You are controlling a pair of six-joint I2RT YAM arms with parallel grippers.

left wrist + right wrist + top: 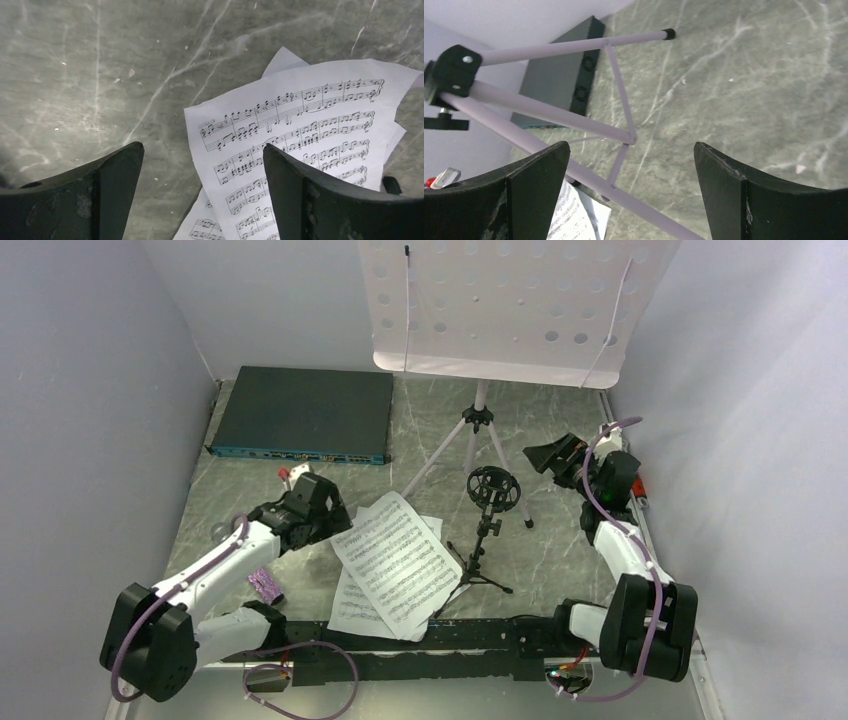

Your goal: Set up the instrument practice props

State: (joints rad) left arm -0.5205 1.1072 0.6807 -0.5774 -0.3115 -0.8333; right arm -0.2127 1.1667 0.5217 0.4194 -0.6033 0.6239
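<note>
left gripper (202,150): jaws wide, empty, over sheet-music pages (300,130) edge | right gripper (631,145): jaws wide, empty, near music stand (549,115) legs | microphone (265,585) lying well apart from mic stand (488,535)

Bench (570,560): grey-green marble look with pale veins. Music stand (500,300), top centre: pale lilac, rows of round holes, lilac legs with black hub and black foot caps. Sheet-music pages (395,560), centre: white with black printed staves. Mic stand (487,525): all black. Microphone (266,585), lower left: glittery purple. Box (305,410), upper left: dark charcoal with a blue-teal front edge. Arms (215,575): white and black, purple cables. Left hand (201,150) and right hand (631,147): black, scuffed grey.
</note>
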